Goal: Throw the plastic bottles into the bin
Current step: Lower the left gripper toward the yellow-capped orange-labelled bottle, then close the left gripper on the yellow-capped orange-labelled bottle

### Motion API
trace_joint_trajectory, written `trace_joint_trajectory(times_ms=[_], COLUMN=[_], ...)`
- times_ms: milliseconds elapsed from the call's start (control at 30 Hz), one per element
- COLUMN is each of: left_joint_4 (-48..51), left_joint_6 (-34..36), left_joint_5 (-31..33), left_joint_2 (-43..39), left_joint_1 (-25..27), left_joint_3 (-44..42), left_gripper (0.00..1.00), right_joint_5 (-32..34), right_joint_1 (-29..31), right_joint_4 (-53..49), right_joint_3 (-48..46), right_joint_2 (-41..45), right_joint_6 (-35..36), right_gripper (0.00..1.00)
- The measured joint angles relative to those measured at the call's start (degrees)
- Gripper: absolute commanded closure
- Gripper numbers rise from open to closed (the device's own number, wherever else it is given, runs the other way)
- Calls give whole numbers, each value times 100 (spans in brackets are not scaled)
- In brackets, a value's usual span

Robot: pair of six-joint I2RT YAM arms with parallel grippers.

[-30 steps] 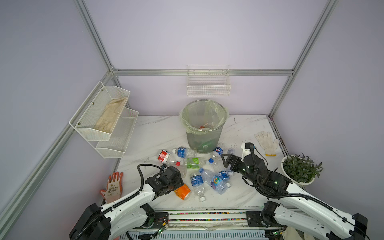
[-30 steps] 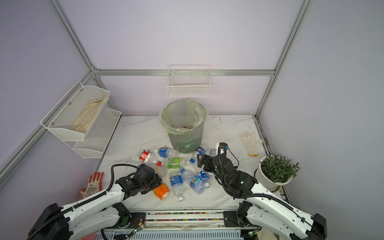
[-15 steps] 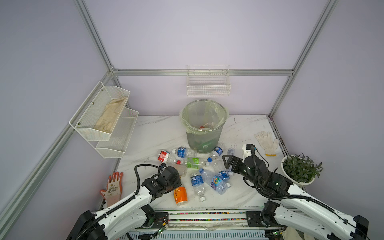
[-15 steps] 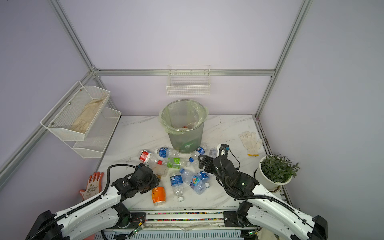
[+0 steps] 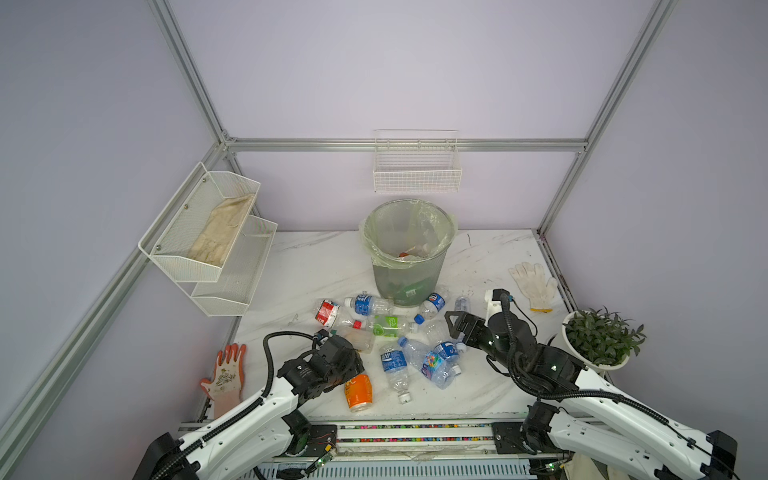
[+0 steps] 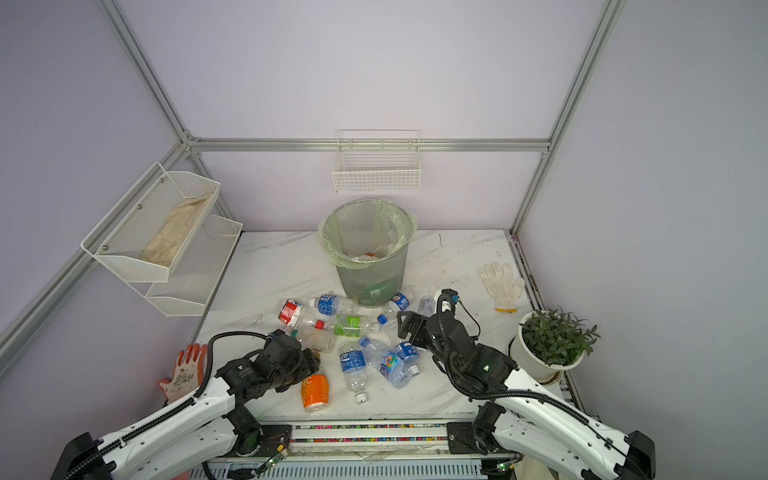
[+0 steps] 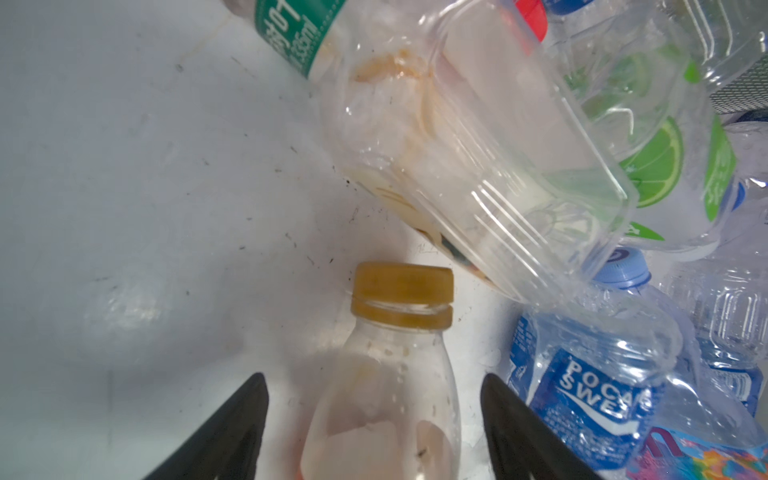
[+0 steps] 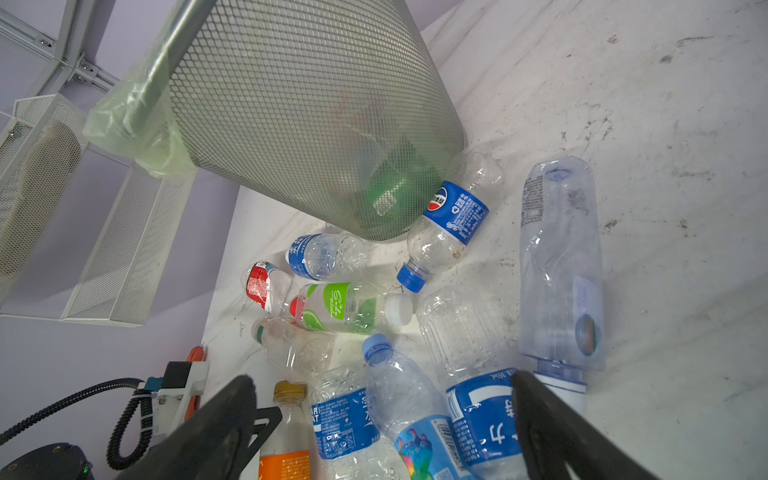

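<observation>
Left pincer half-wide astride orange-label bottle, not gripping. Probably light, slick, easily dented; firmer shoulder just ahead of pincer. Right pincer wide, empty.

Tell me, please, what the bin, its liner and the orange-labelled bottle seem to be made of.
The bin looks like metal mesh, matt grey: its wall is an open diamond grid. The liner is thin plastic film, pale green, glossy, crumpled over the rim. The orange-labelled bottle is clear glossy plastic, transparent at the neck; its mustard cap looks like matt plastic.
</observation>
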State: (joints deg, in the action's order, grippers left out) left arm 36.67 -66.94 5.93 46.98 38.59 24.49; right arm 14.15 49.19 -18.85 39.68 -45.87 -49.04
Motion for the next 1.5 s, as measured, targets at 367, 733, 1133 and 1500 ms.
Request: trace_joint_trajectory(times_ms=[367,733,1133,1500], left_joint_4=[249,258,-17,-20], left_joint_6=[-210,-509,-592,-363], left_joint_5=[-155,-170,-166,232], left_joint_2=[-262,-205,-26,-1491], left_joint_1=[479,815,909,911], left_joint_3=[-7,-334,-372,-345], left_gripper=[22,29,60,73], right_joint_5=[-4,-7,-2,2], right_joint_1=[0,0,0,0], right_joint_4=[13,15,11,2], right_joint_3=[-118,-136,-136,-168], right_joint_2=[15,7,31,136], right_joint_6=[-46,-92,-140,-153], right_gripper=[3,3,3,3])
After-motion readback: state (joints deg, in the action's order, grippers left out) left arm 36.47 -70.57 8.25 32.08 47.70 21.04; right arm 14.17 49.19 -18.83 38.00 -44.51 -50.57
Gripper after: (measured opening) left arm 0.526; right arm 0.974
